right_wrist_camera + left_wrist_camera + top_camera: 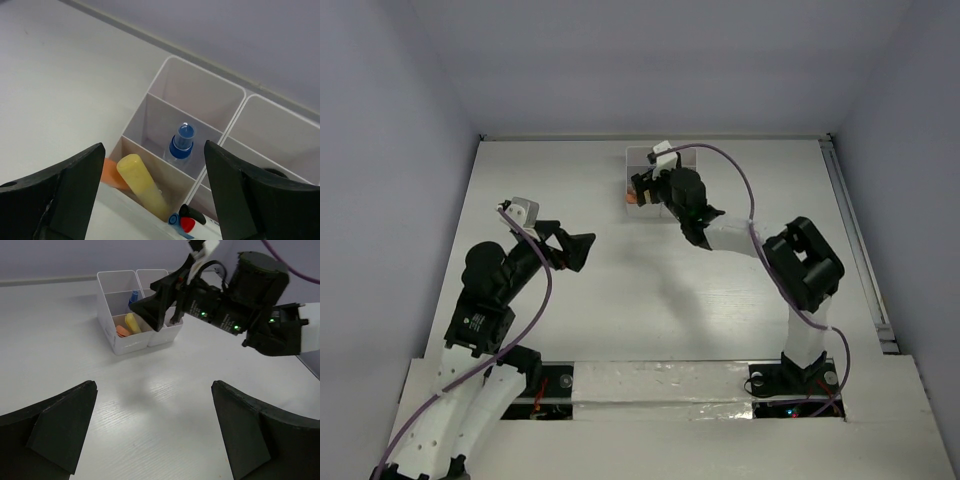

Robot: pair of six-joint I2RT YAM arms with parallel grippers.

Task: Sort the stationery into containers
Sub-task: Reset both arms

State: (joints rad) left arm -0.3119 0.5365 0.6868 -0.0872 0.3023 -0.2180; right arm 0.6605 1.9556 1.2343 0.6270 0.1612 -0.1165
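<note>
The white organiser tray (pixel 197 85) stands at the table's far middle; it also shows in the top view (pixel 636 157) and the left wrist view (pixel 117 280). In its nearest left compartment lie a yellow eraser (pixel 142 187) and an orange eraser (pixel 111 175). The middle left compartment holds a clear tube with a blue cap (pixel 182 141). Pens with black, blue and red caps (pixel 189 220) stick out of the near right compartment. My right gripper (pixel 152 192) hovers open and empty above the tray. My left gripper (pixel 152 432) is open and empty over bare table, well short of the tray.
The right arm (pixel 255 305) reaches over the tray from the right. A raised rail (pixel 855 240) runs along the table's right edge. Walls close in the table on three sides.
</note>
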